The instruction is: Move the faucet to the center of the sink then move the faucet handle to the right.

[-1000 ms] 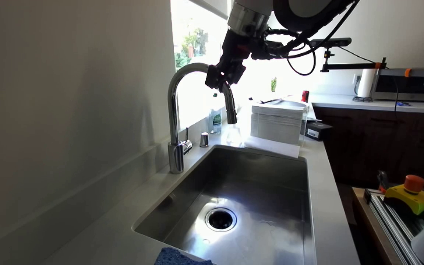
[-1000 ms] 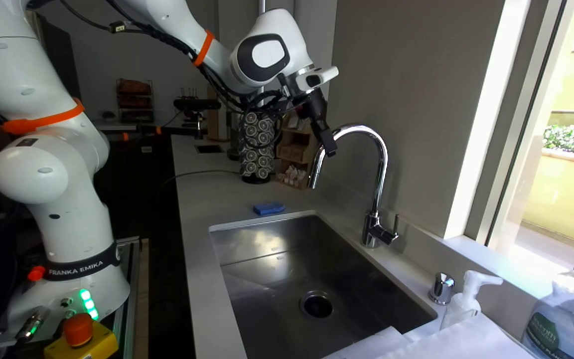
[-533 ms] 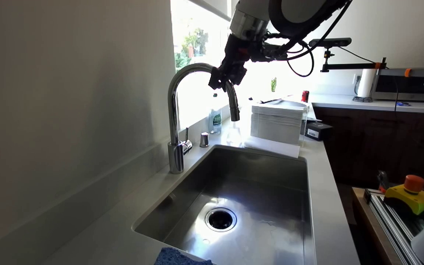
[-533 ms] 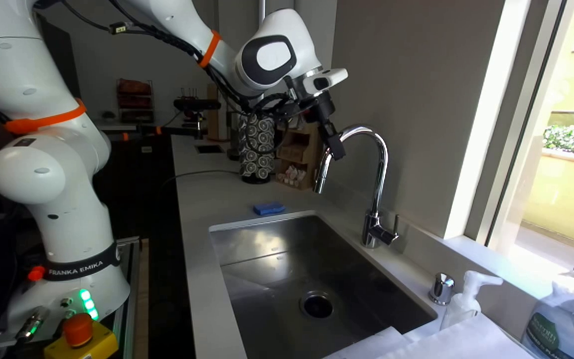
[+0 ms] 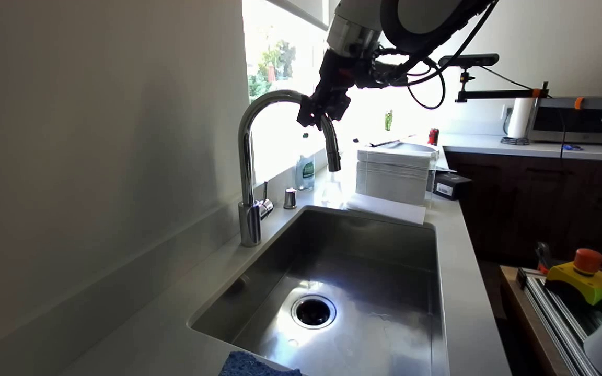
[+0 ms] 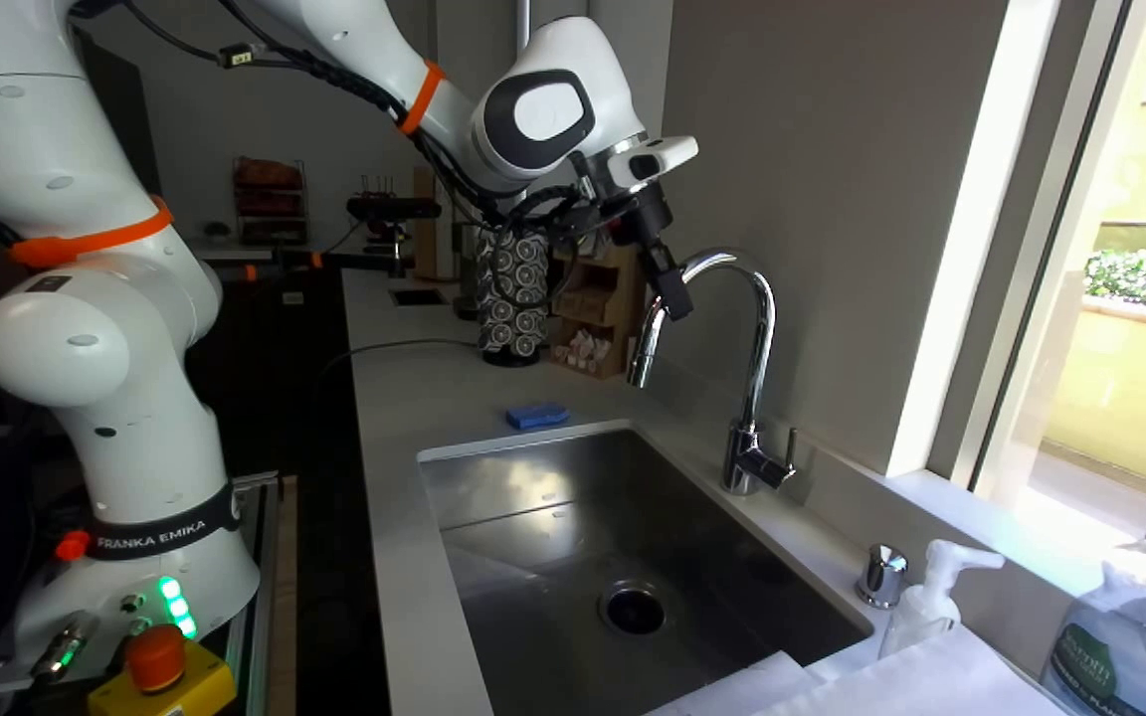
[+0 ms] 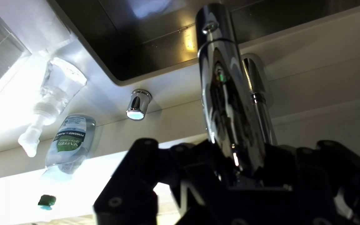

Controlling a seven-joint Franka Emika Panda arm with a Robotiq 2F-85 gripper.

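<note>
The chrome faucet (image 5: 247, 151) rises beside the sink (image 5: 384, 292), its arched spout reaching over the basin. My gripper (image 6: 670, 296) is shut around the downward part of the spout, just past the top of the arch. In the wrist view the faucet (image 7: 219, 68) runs down between the dark fingers, with my gripper (image 7: 241, 162) against both its sides. The spout's tip hangs free below the fingers. The faucet handle (image 6: 791, 447), a small upright lever, stands at the base on the window side. In the wrist view the handle is hidden.
A metal cap (image 6: 881, 575), a pump bottle (image 6: 923, 602) and a soap bottle (image 6: 1115, 636) stand along the window side. White stacked sheets (image 5: 392, 175) sit at the sink's end. A blue sponge (image 6: 537, 415) lies at the opposite end. The wall rises close behind the faucet.
Over the last second my gripper and the spout have swung slightly together, rightward in both exterior views. In the last half second they have hardly moved. The handle has stayed put.
</note>
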